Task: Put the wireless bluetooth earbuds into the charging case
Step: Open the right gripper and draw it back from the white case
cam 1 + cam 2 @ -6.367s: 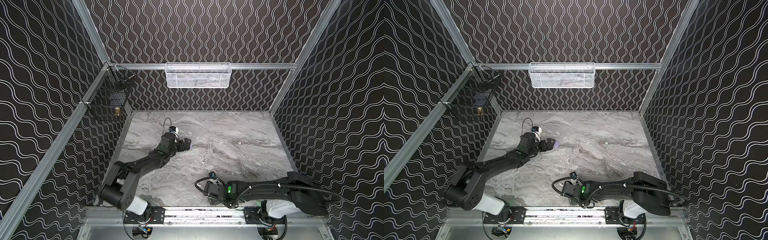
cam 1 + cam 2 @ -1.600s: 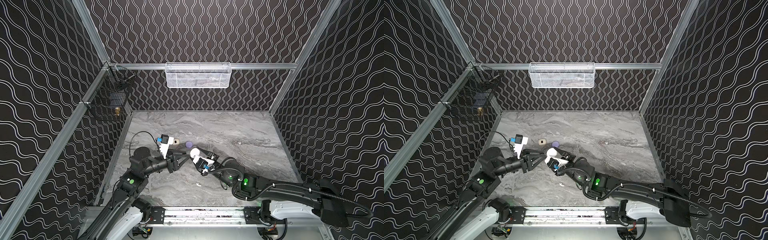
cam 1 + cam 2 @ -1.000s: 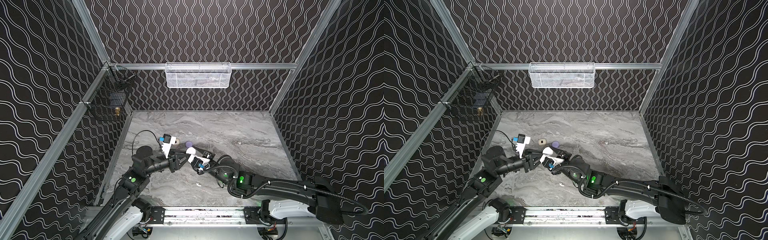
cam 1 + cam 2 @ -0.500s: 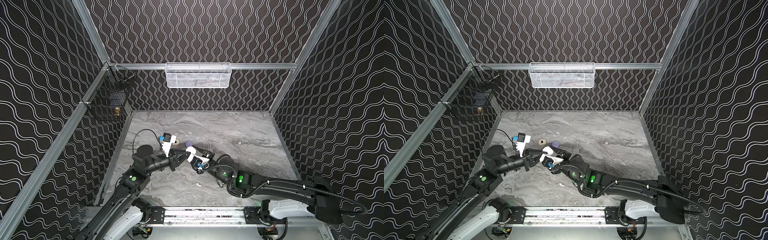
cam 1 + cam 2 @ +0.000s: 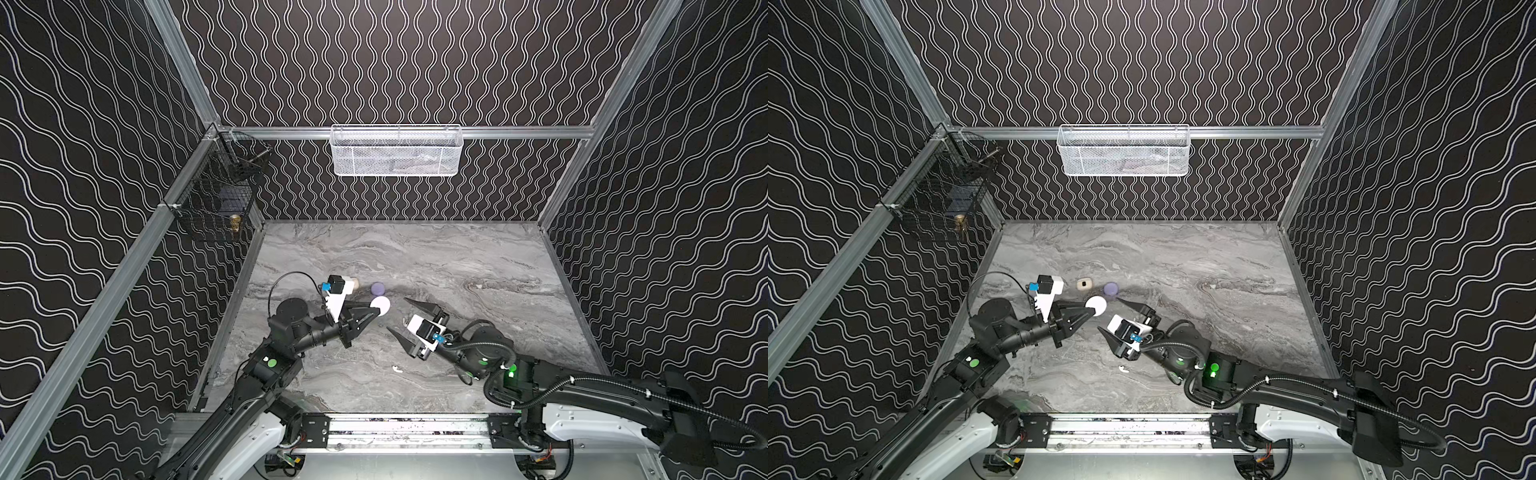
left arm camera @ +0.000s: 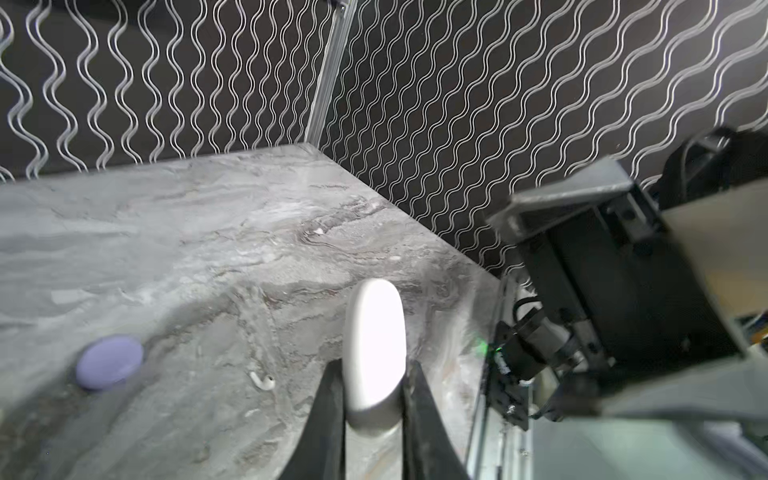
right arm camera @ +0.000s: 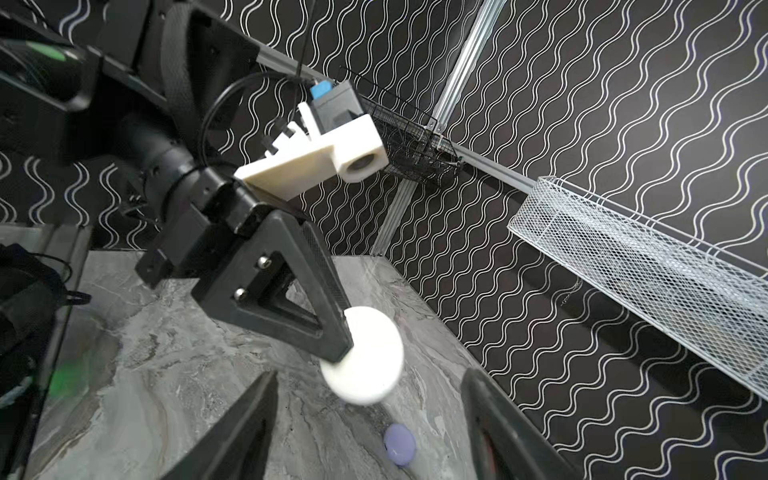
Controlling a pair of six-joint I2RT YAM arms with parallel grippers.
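Observation:
My left gripper is shut on a round white charging case, held edge-on above the marble table; the left wrist view shows the case pinched between both fingers. To its right, my right gripper stands open and apart from it, jaws wide with nothing between them. In the right wrist view the case hangs just beyond the fingertips. One white earbud lies on the table nearer the front, below both grippers, also in the left wrist view.
A lavender case and a cream case lie on the table just behind the grippers. A white mesh basket hangs on the back wall. A black wire basket hangs on the left wall.
The right gripper has let go of the white case, opened wide and drawn back to the right. The left gripper closed on the case and now holds it alone.

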